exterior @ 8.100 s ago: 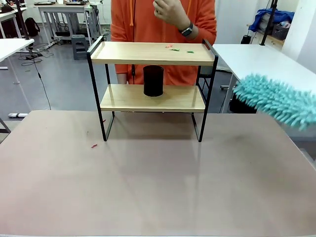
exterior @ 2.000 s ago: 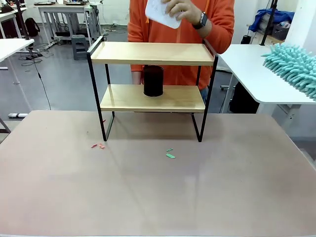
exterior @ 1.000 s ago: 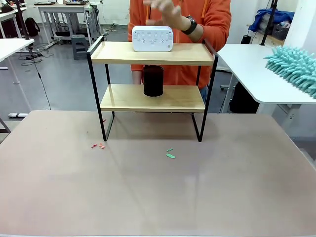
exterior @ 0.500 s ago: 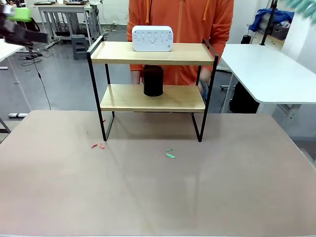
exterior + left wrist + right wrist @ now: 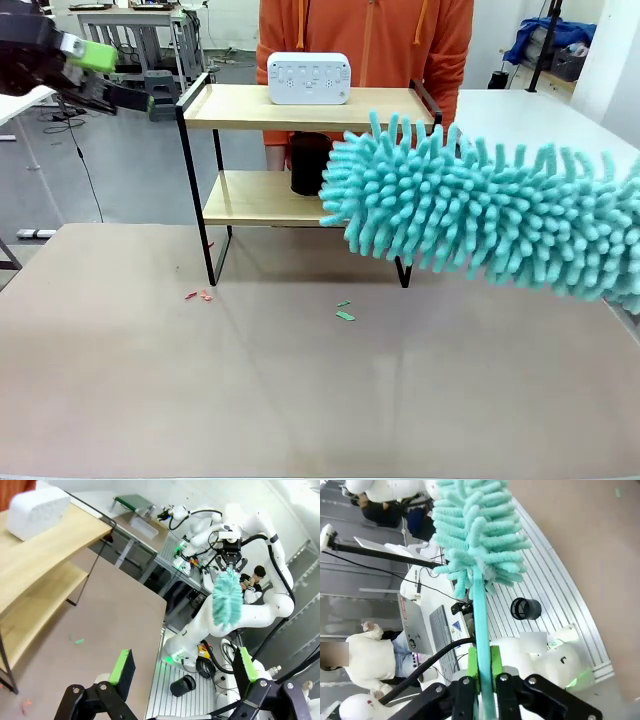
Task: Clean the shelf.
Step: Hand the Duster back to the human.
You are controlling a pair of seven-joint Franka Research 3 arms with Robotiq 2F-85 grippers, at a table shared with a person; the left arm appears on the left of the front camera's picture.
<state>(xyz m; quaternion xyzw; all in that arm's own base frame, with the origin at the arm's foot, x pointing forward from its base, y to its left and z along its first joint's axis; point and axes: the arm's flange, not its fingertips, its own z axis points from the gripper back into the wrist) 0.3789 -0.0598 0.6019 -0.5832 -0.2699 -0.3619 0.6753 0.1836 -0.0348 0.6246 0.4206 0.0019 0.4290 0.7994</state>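
Left gripper (image 5: 100,75): at the upper left of the front view, level with the top board, jaws spread wide, green pads (image 5: 121,666) apart, nothing between them.
Shelf (image 5: 250,105): stands at the far middle of the table (image 5: 300,400), just before the person in orange (image 5: 440,40); long axis runs left to right, open front faces the robot.
Top board: white box-shaped device (image 5: 309,78) upright near its middle.
Lower board: black cylinder (image 5: 303,165) standing near its middle.
Table scraps: small red bits (image 5: 198,295) near the shelf's left front leg; green bits (image 5: 344,313) further right.
Duster (image 5: 480,215): teal, fluffy, long axis slanting from lower right up to the left, tip before the shelf's right half.
Right gripper (image 5: 481,677): clamped shut on the duster's teal handle (image 5: 481,625).
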